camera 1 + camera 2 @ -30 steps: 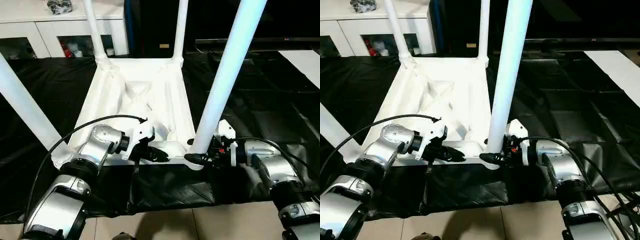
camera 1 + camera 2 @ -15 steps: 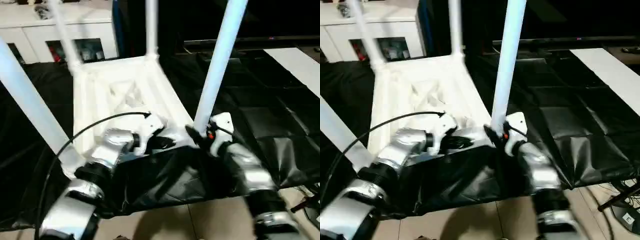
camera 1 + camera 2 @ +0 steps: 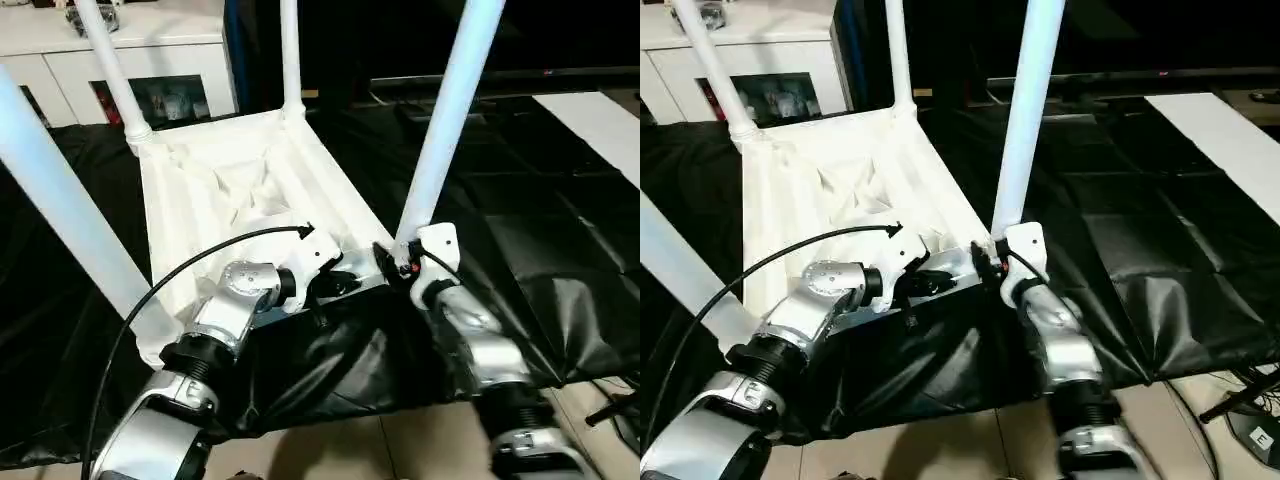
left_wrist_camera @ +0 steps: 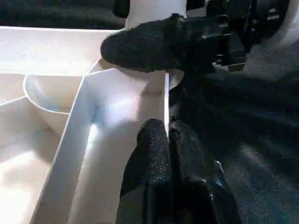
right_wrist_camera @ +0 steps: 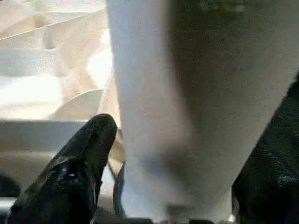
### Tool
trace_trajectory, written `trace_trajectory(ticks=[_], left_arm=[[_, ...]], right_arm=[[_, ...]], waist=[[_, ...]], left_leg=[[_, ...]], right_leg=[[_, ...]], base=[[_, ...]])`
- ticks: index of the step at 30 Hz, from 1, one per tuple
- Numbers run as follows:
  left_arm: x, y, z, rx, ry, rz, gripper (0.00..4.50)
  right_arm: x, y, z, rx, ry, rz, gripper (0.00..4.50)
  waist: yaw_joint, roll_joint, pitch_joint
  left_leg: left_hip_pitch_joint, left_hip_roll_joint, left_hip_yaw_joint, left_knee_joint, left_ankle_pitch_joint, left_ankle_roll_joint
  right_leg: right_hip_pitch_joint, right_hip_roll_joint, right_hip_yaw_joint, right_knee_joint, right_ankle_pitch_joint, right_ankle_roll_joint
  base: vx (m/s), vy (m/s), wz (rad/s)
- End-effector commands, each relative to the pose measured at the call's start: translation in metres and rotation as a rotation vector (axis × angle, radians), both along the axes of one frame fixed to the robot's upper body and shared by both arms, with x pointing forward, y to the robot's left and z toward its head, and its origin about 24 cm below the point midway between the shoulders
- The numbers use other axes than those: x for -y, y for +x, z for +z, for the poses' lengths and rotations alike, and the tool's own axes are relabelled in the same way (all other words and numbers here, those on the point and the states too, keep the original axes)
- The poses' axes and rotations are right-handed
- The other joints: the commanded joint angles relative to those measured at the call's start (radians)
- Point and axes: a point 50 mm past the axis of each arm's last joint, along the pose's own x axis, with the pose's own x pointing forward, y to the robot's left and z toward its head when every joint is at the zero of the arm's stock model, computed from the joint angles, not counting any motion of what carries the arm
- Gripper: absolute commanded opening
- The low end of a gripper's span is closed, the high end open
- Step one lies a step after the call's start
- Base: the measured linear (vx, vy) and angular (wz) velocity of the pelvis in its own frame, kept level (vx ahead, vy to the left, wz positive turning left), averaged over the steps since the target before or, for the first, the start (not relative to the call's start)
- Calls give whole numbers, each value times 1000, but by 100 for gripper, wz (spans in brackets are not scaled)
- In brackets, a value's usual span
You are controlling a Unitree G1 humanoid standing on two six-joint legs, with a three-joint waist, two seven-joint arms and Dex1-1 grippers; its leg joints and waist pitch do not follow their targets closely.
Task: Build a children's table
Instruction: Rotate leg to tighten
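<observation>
The children's table (image 3: 235, 190) is lying upside down across the centre and upper left of the head views, its ribbed underside facing up on a black cloth (image 3: 520, 230) that is covering the surface beneath. Four white legs are rising from its corner sockets: the near right leg (image 3: 445, 110) is slanting up through the upper centre, the near left leg (image 3: 60, 200) is crossing the left edge, and the two far legs (image 3: 290, 50) are standing in the upper part of the frame in front of a white cabinet (image 3: 60, 60). The left gripper (image 3: 340, 285), at lower centre, is pinching the thin near rim of the table top (image 4: 166, 100), its two black fingers (image 4: 152, 154) pressed together on the edge. The right gripper (image 3: 392, 262), just right of it, is sitting at the foot of the near right leg with its fingers spread apart; one finger (image 5: 77, 158) is lying beside the leg (image 5: 187, 93), and whether it is touching cannot be told.
</observation>
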Motion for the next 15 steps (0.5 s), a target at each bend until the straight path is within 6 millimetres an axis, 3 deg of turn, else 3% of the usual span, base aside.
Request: trace_trajectory(ticks=[1, 3, 4, 6, 8, 9, 15], left_arm=[[7, -5, 6, -6, -50, -115, 0], [5, -6, 7, -6, -51, -141, 0], [1, -7, 8, -15, -52, -189, 0], [-5, -12, 11, -33, -46, -300, 0], [-9, -11, 12, -39, -35, -317, 0], [-10, -10, 13, -37, -36, -317, 0], [-16, -5, 17, -50, -28, -350, 0]], right_arm=[[-8, -5, 1, 5, 23, 143, 376], [-6, -7, 3, 7, 31, 188, 376], [-4, -12, 5, 1, 40, 300, 376], [3, -22, 6, -17, -1, 489, 376], [7, -28, 7, -42, 1, 587, 376], [8, -29, 8, -45, 5, 606, 376], [15, -35, 12, -89, -1, 760, 376]], waist=[[2, -5, -57], [3, -9, -56], [5, 5, -57], [8, -4, -58], [10, 1, -60], [11, -4, -59], [32, -14, -56]], left_leg=[[8, 16, -9, -57, -241, 57], [11, 18, -7, -56, -248, 62], [12, 19, -10, -57, -251, 61], [10, 22, -7, -54, -248, 71], [8, 25, -6, -51, -212, 85], [8, 25, -4, -48, -211, 94], [12, 25, -3, -49, -235, 80]], right_leg=[[45, -39, 25, -62, -195, -205], [44, -37, 24, -63, -190, -220], [48, -37, 23, -61, -188, -224], [52, -32, 21, -59, -162, -230], [51, -32, 20, -46, -87, -258], [51, -33, 19, -45, -74, -270], [47, -39, 21, -55, -199, -251]], base=[[0, 0, 0], [0, 0, 0], [0, 0, 0], [0, 0, 0], [0, 0, 0], [0, 0, 0], [0, 0, 0]])
